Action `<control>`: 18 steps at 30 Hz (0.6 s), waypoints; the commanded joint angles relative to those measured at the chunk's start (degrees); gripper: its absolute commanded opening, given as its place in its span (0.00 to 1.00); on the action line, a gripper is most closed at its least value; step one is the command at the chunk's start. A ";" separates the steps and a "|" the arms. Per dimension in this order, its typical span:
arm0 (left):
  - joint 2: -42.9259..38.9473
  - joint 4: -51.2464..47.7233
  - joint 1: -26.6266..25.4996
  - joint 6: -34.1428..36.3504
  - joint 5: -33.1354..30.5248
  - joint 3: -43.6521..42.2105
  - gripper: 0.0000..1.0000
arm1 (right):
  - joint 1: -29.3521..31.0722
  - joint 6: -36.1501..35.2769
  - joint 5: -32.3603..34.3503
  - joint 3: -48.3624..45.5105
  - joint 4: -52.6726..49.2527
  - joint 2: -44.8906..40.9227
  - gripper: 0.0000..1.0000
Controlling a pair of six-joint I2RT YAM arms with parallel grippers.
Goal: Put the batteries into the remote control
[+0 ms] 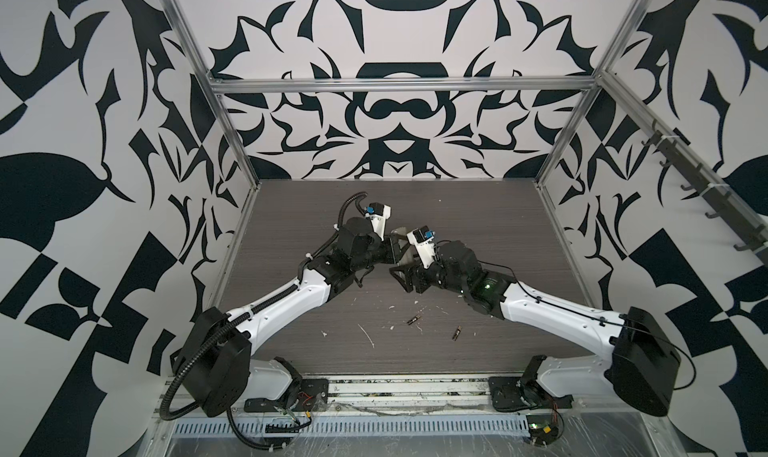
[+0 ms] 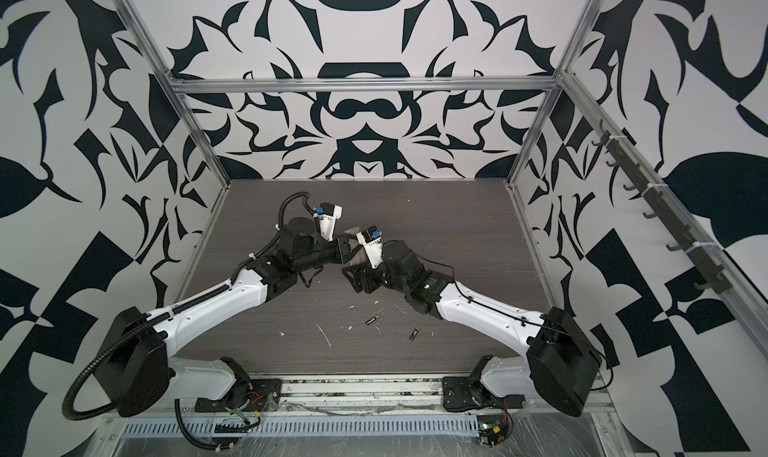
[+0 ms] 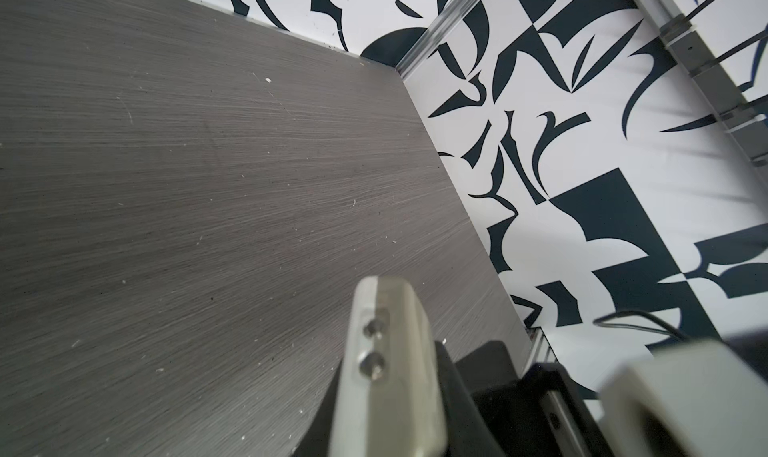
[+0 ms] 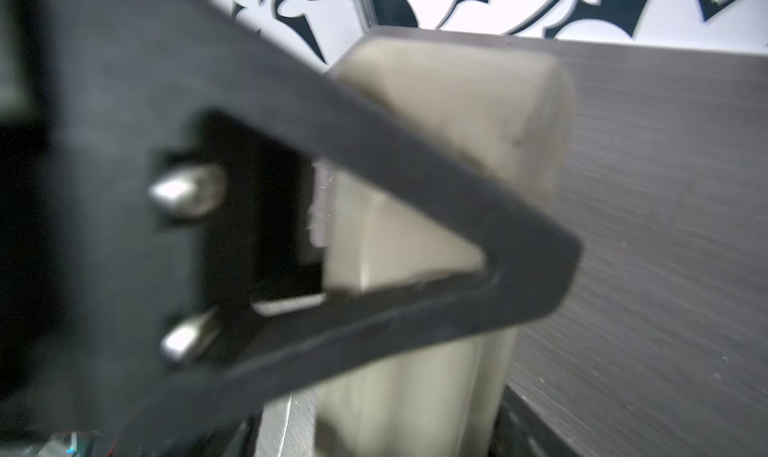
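Positioning the remote control [image 1: 409,256] seems the step: it is clamped in the closed left hand [image 1: 394,248] (the right hand is [image 1: 401,273] opening); the batteries [image 1: 413,320], loose on the tabletop [image 1: 498,234], must be fetched next

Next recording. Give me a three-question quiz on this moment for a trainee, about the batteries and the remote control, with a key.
1. True or false: the batteries touch each other.
2. Pick one. The remote control is:
A. lying flat on the table beside the batteries
B. held up off the table, in mid-air
C. propped upright on the table
3. Short answer: how many batteries lie loose on the table in both top views?

Key: 1 false, they lie apart; 2 B; 3 two.
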 commanded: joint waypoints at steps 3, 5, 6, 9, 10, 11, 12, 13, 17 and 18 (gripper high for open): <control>-1.37 -4.35 7.54 -0.76 13.64 -1.93 0.00 | 0.81 -10.27 -6.01 -2.85 -0.94 -9.01 0.94; -2.27 -5.86 9.65 -0.68 19.41 -2.18 0.00 | 1.06 -14.13 -5.61 -4.13 -2.77 -11.96 0.94; -2.60 -7.52 10.67 -0.47 22.39 -2.03 0.00 | 1.37 -16.62 -4.43 -3.89 -4.82 -13.21 0.94; -4.08 -14.58 12.58 2.27 28.04 -1.20 0.00 | 2.40 -23.81 -1.89 -1.88 -10.32 -15.31 0.89; -4.30 -16.43 12.96 2.94 29.36 -1.04 0.00 | 2.79 -26.15 -1.54 -1.66 -10.76 -15.86 0.85; -4.30 -17.65 13.39 3.27 31.08 -1.13 0.00 | 3.55 -28.79 -0.68 -1.58 -10.80 -16.37 0.83; -5.96 -18.01 13.67 3.01 32.98 -1.54 0.00 | 4.53 -31.55 0.52 -1.21 -10.83 -16.45 0.82; -6.52 -17.94 13.79 2.58 34.44 -2.07 0.00 | 5.40 -33.85 1.61 -0.47 -11.14 -16.10 0.81; -7.80 -17.85 13.82 1.96 40.47 -4.85 0.00 | 11.03 -43.51 8.48 4.36 -12.62 -12.02 0.79; -8.24 -17.78 13.87 2.05 41.45 -5.71 0.00 | 12.09 -45.70 9.27 5.30 -11.99 -11.36 0.79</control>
